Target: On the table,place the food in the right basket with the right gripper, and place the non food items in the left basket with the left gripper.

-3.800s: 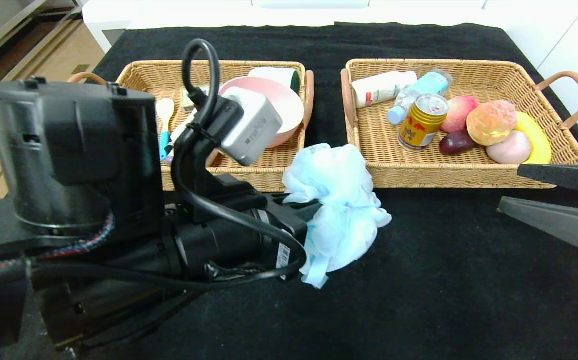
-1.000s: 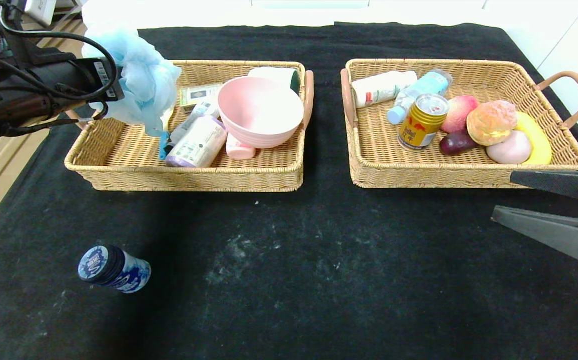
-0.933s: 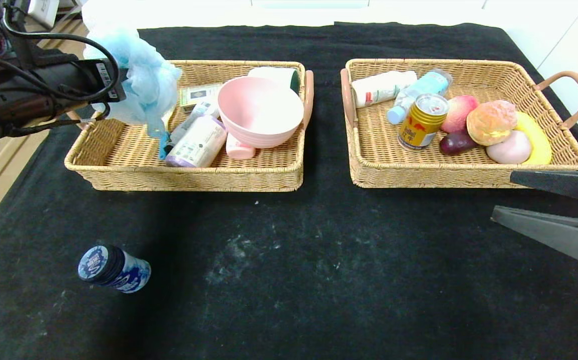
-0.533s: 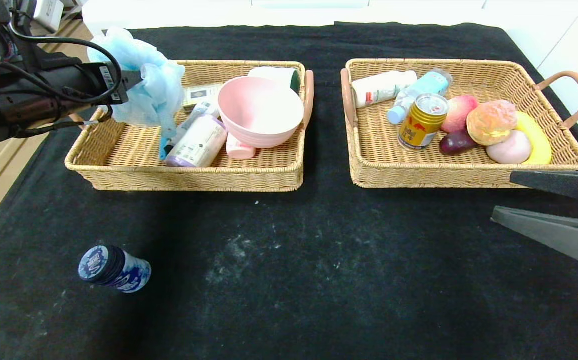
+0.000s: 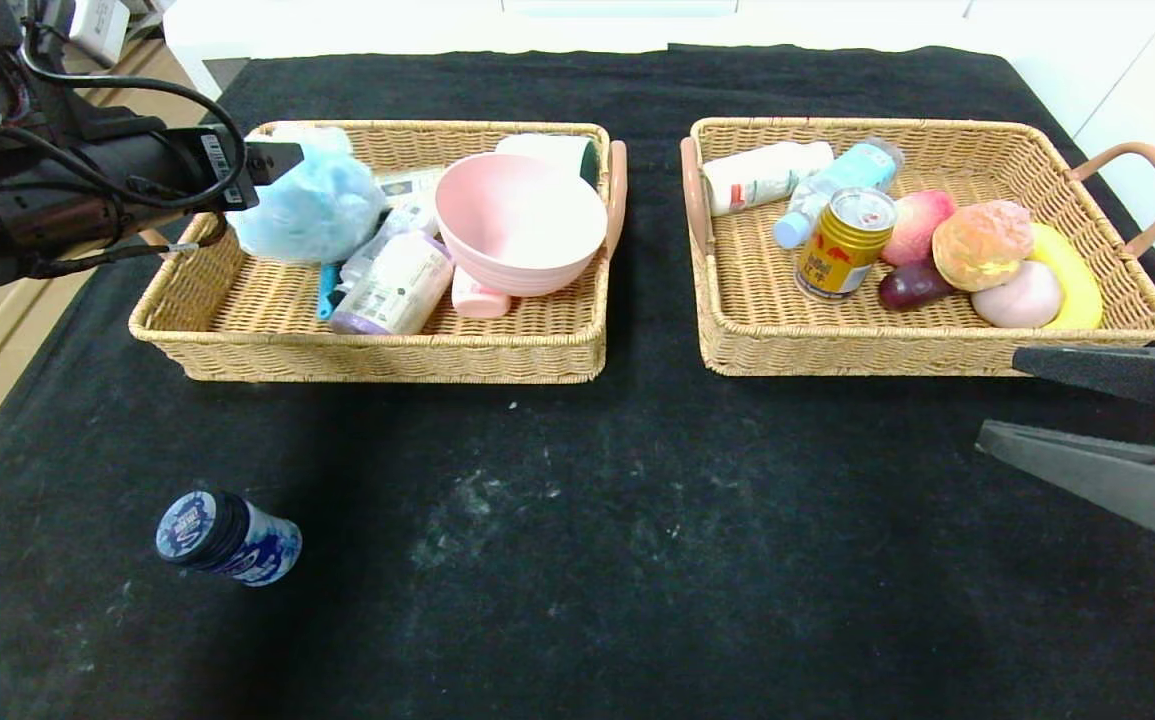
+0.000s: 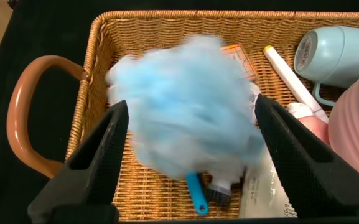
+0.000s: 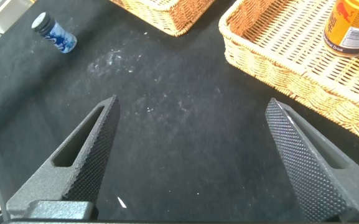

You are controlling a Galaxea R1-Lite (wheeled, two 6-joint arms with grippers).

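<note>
My left gripper [image 5: 275, 162] hangs over the far left corner of the left basket [image 5: 387, 350] with its jaws wide open. The light blue pouf [image 5: 312, 205] lies loose in that basket just below the fingers; in the left wrist view the pouf [image 6: 185, 118] sits between the spread fingers [image 6: 98, 162], apart from both. The pink bowl [image 5: 520, 220] and the purple-capped white canister [image 5: 392, 287] lie in the same basket. The can [image 5: 845, 243] and the bun [image 5: 982, 243] are in the right basket [image 5: 917, 350]. The dark blue jar [image 5: 227, 537] lies on the table at front left. My right gripper [image 5: 999, 397] is open and empty.
The right basket also holds a white bottle [image 5: 765, 175], a water bottle [image 5: 832, 190], a peach, a banana [image 5: 1072, 275] and other fruit. The left basket holds a blue-handled brush [image 6: 198, 190], a pale mug [image 6: 335, 56] and small packets. The jar also shows far off in the right wrist view [image 7: 53, 34].
The left gripper carried the pouf from the table's middle over the left basket, then opened; the pouf dropped out of the fingers into the basket. The right arm barely moved.
</note>
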